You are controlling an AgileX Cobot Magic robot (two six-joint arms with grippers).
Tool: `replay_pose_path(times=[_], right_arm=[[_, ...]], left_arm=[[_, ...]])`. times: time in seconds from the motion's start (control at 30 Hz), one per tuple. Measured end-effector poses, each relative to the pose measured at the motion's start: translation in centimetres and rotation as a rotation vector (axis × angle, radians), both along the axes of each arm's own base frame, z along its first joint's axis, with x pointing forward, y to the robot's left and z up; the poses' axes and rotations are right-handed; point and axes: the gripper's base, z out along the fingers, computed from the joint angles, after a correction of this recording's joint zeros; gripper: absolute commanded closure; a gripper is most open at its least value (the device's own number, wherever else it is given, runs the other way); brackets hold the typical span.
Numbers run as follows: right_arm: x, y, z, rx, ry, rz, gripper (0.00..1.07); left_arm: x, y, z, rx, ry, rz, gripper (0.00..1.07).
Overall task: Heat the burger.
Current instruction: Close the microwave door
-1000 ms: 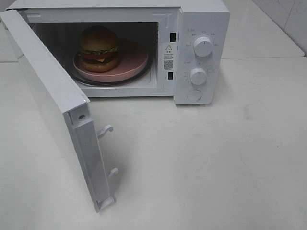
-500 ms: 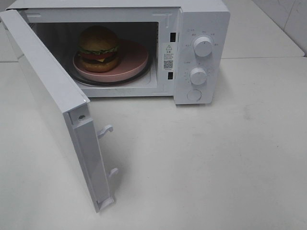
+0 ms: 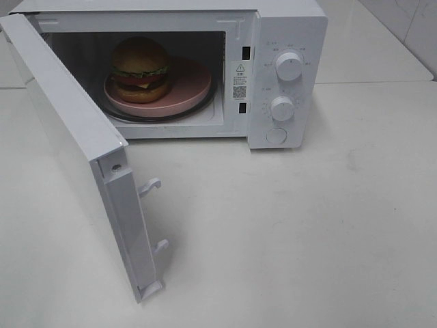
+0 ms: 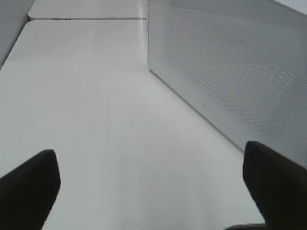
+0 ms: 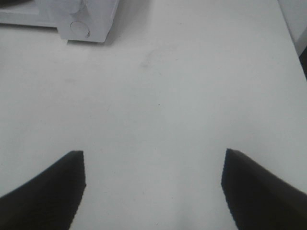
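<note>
- The burger point(image 3: 141, 68) sat upright inside the open microwave point(image 3: 300, 34), on the left part of a round pink plate point(image 3: 190, 85), with its bun top close under the cavity's ceiling.
- The plate rested on a glass turntable point(image 3: 171, 115), whose rim showed along the plate's near side.
- The microwave stood at the far edge of the desk point(image 3: 307, 225), toward the far left corner, with its opening facing the near edge.
- Its door point(image 3: 68, 123), hinged on the left, was swung wide and reached out toward the near left corner of the desk. Two white latch hooks point(image 3: 150, 186) stuck out from its free edge.
- On the panel to the right of the cavity sat an upper dial point(image 3: 289, 66), a lower dial point(image 3: 281, 108) and, under them, a round button point(image 3: 276, 135).
- The left hand point(image 4: 149, 163) was released. Its dark fingers point(image 4: 29, 187) were spread wide with only bare desk between them. It hung near the door's outer face, and the door's dotted mesh window point(image 4: 230, 72) ran along one side of the left wrist view.
- The right hand point(image 5: 152, 158) was also released, fingers point(image 5: 43, 191) wide apart and grasping nothing. It hung over bare desk on the near side of the panel and well apart from the microwave; that view caught only the microwave's front corner, with the button.
</note>
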Motion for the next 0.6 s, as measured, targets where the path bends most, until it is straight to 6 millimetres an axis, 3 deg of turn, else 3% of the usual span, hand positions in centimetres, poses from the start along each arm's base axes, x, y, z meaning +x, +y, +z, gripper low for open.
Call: replay_pose_path(times=[0.2,0.6], right_arm=[[-1.3,-0.2,0.0,0.016,-0.084,-0.051,0.31],[-1.5,-0.1,0.0,0.02,-0.093,-0.068,0.31]], left_arm=[[0.0,0.0,0.0,0.0,0.0,0.0,0.1],[0.0,0.0,0.0,0.0,0.0,0.0,0.1]])
